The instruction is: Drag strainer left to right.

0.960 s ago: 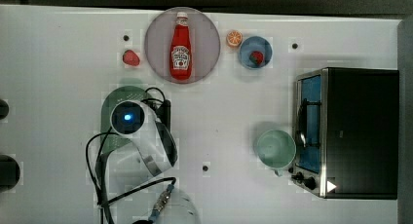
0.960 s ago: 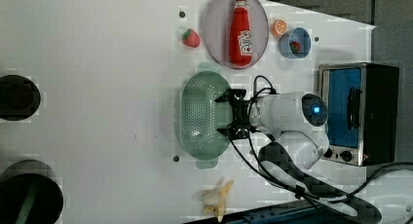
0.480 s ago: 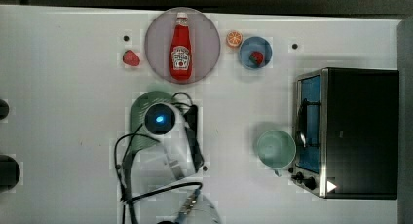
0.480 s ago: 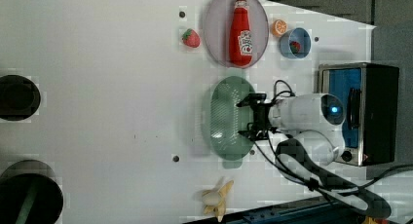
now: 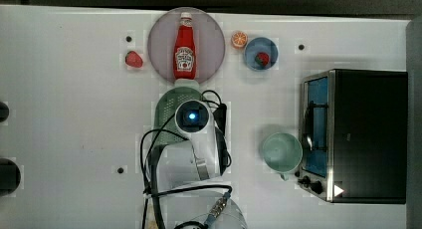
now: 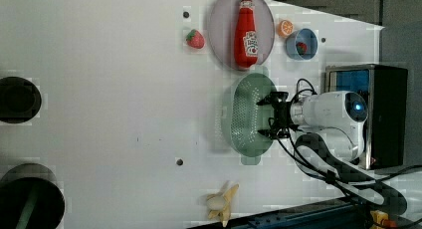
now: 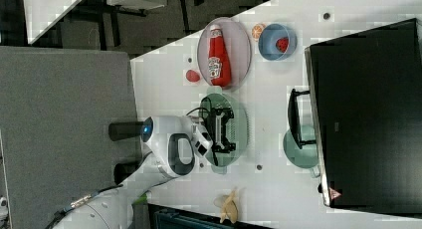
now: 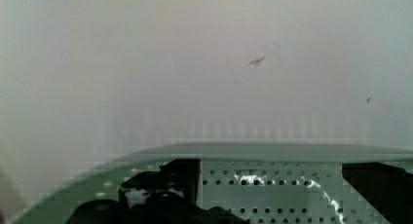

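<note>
One strawberry (image 6: 195, 39) lies near the table's (image 6: 99, 114) far edge in the left view. Next comes the plate (image 6: 219, 25) with a ketchup bottle (image 6: 246, 32). Just below it, mid-table, sits the green strainer (image 6: 239, 119), with the jaws spread wide inside it, holding nothing

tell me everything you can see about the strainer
The strainer is a pale mint-green oval colander, plastic by the look of it, with rows of small holes and a small tab handle at each end. It sits upright on the white table, just below the round plate with the ketchup bottle in the left view, one tab at the plate's edge. The open gripper reaches into its bowl, fingers spread; whether they press the wall I cannot tell.
</note>
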### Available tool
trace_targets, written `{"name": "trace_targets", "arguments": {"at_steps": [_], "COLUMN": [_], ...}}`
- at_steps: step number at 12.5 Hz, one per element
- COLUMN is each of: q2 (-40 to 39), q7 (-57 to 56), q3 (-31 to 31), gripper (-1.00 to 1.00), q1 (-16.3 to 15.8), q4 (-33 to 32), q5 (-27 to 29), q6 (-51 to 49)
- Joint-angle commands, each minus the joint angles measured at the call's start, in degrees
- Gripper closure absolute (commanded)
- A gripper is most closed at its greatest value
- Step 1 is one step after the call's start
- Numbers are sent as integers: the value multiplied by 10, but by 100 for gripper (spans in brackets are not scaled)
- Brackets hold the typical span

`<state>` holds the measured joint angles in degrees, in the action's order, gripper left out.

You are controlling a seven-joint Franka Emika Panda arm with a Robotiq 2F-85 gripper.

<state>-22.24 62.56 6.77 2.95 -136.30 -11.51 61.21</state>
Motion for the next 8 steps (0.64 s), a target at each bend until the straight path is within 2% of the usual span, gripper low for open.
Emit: {"name": "trace_targets", "arguments": {"at_steps": [1, 8], "q2": [12, 12], "q7": [-75, -149], "q3": [-23, -98], "gripper": [-100, -100], "q1": [1, 2], "q4": [16, 16], "q5": [-3, -3], "q6": [-2, 8]}}
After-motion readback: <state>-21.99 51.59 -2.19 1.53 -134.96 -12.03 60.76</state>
